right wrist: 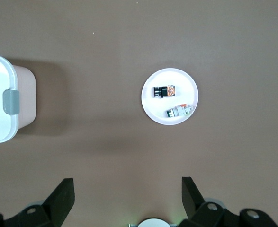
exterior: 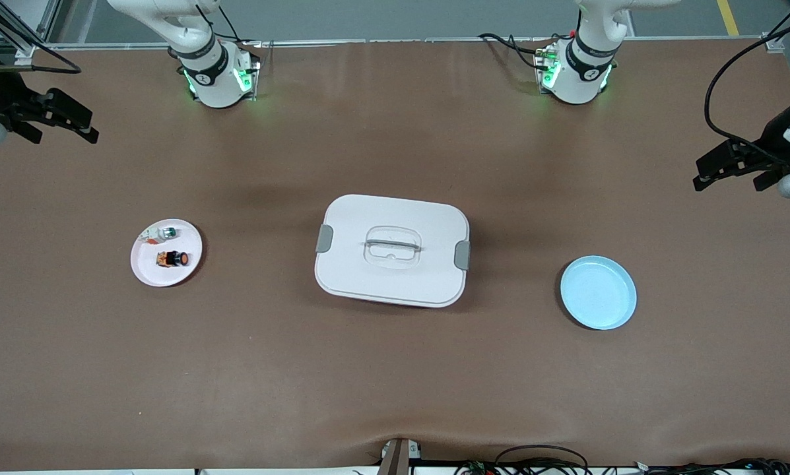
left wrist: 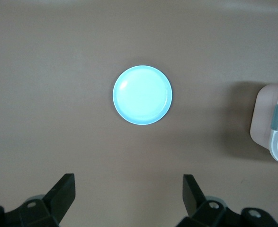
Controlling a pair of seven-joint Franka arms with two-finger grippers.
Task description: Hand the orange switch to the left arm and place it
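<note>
Centrally on a matte brown table sits the box, a large white plastic container with rounded corners, a smooth lid, a grey clip on each short side and a recessed handle moulded into the lid.

Toward the right arm's end of the table lies a small round pink plate with a shallow rim. On it rests the orange switch, a tiny black-bodied push-button with an orange part and a dark round cap, lying on its side. Just beside it on the same plate, a little farther from the front camera, is a small white-and-green part. The two pieces are close but appear not to touch.

Toward the left arm's end of the table lies a round pale blue plate, glossy, with a raised rim and nothing on it. Both plates are well apart from the box.

Both arms are white and jointed, with black bands, and both wait high at the table's ends. The right gripper hangs over the table edge at the right arm's end; in the right wrist view its two black fingers stand spread wide, holding nothing, with the pink plate in sight between them. The left gripper hangs over the edge at the left arm's end; its black fingers are likewise spread wide and hold nothing, the blue plate visible between them.
</note>
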